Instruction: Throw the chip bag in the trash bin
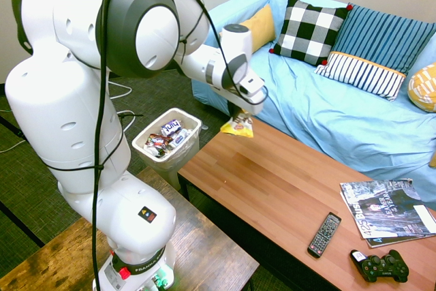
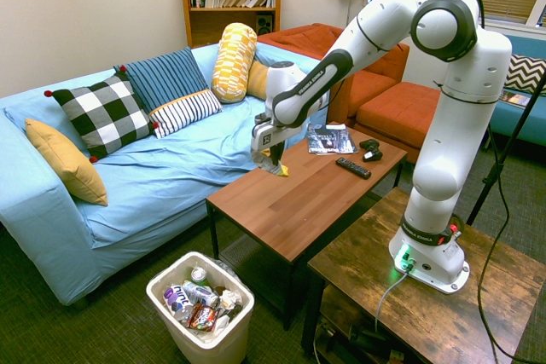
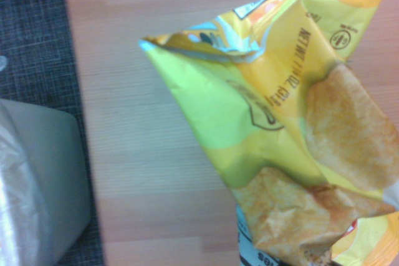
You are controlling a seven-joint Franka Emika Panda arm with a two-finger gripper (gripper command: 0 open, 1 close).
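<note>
in the first outside view, the trash bin (image 1: 167, 142) sits on the floor, lower than the tool and off to its left, just past the end of the bench (image 1: 286, 189). it is white with a clear bag in it, and bright wrappers lie inside. next comes the tool (image 1: 240, 115), pointing straight down over the left end of the bench. it is clamped on the top of the chip bag (image 1: 238, 125). the yellow bag hangs under the tool, up in the air, not touching the bench. far to the right of the tool, on the other end of the bench, lie a remote (image 1: 324, 234), a game controller (image 1: 380, 267) and magazines (image 1: 385, 210). behind the tool is a blue sofa (image 1: 327, 110) with pillows.
</note>
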